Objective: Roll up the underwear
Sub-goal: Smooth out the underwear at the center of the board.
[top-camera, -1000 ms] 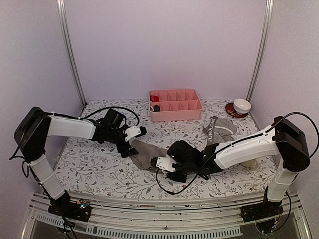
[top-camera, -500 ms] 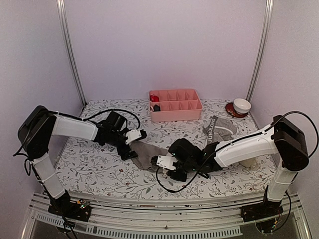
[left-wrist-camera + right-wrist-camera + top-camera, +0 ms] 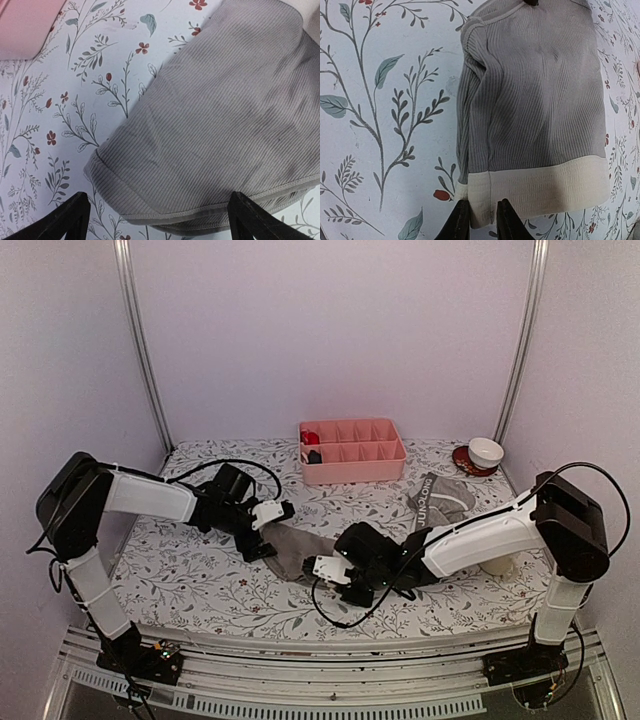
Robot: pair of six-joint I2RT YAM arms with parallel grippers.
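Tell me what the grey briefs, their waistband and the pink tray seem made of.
The grey briefs: soft knit cloth, matte, possibly a cotton blend; fine ribs and creases show. The waistband: a paler, denser ribbed band, probably elastic. The pink tray: rigid moulded plastic, judging by its thin straight dividers and smooth walls.

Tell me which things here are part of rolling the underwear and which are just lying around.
For the job:
- briefs, grey with a pale waistband
- boxer-briefs, grey with a dark lettered waistband

Just lying about:
- pink tray
- white bowl
- red saucer under it
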